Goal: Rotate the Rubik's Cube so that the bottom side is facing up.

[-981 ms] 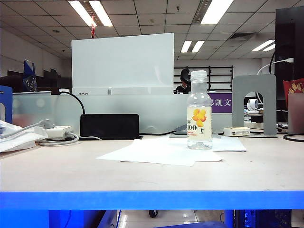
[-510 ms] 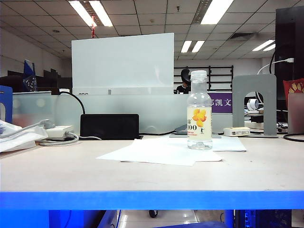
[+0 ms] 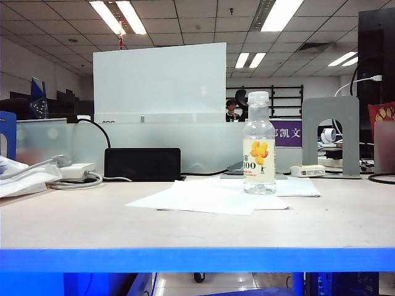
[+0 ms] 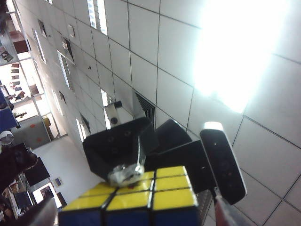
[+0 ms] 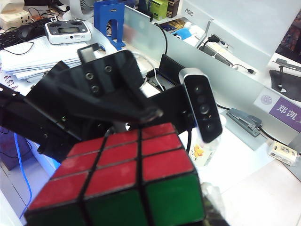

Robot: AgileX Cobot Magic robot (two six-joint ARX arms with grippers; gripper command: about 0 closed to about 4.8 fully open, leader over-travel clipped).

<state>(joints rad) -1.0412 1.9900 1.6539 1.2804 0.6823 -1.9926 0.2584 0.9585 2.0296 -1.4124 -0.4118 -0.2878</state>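
1. In the exterior view, the only visible change is far in the background: the person (image 3: 231,110) behind the glass partition, beside the neck of the clear bottle (image 3: 259,143), now sits slightly further left, with the face showing more plainly than half a second ago.
2. The earlier pictures are all from the exterior view, which shows neither claw, so no change in either can be seen in them.
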